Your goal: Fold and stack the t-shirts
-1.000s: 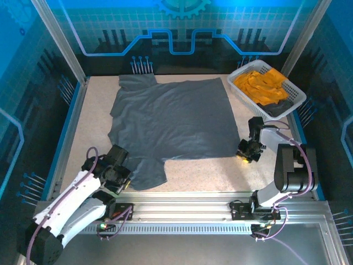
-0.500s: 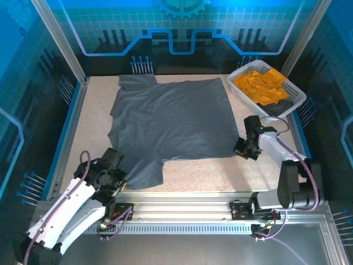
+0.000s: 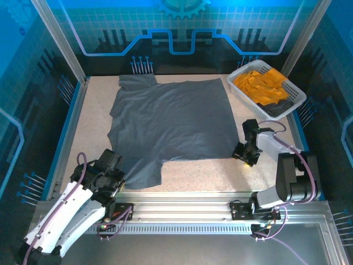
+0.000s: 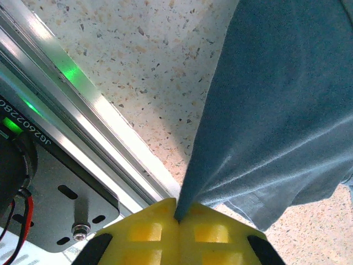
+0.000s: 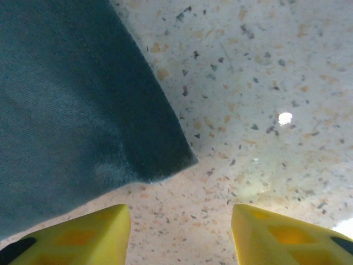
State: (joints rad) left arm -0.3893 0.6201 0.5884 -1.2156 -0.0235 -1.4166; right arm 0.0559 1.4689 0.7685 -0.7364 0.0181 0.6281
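Left gripper point(image 4: 177, 218) is clamping a pinch of the grey t-shirt point(image 3: 171, 121) at its near-left sleeve. Right gripper point(image 5: 181, 232) is hanging jaws apart, holding nothing, just beside the near-right hem corner point(image 5: 165, 160). I'm suggesting the right nudges forward and straddles that edge (both layers, ideally) before either arm lifts. The shirt is lying spread on the table point(image 3: 209, 174), slate grey and mildly wrinkled. The orange-yellow t-shirts point(image 3: 259, 83) are sitting heaped in the basket point(image 3: 240, 97), far right.

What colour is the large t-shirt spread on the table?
Slate grey t-shirt, best in the top external view.
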